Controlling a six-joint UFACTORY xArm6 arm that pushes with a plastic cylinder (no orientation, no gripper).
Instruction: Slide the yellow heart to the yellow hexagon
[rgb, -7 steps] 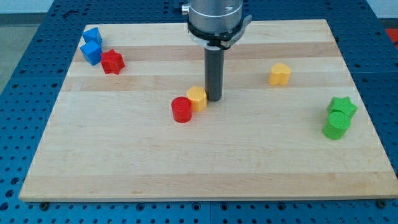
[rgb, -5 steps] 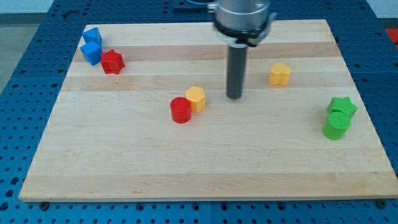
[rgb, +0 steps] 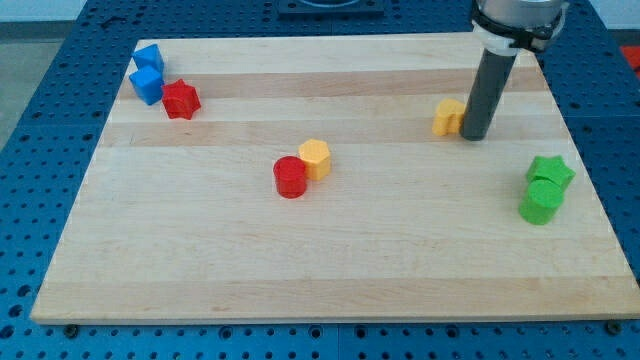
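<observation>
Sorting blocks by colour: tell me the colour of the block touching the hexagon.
Red: the round block against the yellow hexagon, in the camera view.

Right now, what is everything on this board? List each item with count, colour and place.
yellow heart: 1, yellow, upper right, just left of the rod
yellow hexagon: 1, yellow, centre, touching the red cylinder
red cylinder: 1, red, centre
blue blocks: 2, blue, top left
red block: 1, red, top left, beside the blue ones
green blocks: 2, green, right edge
board: 1, pale wood
my tip: 1, dark, right of the yellow heart
</observation>
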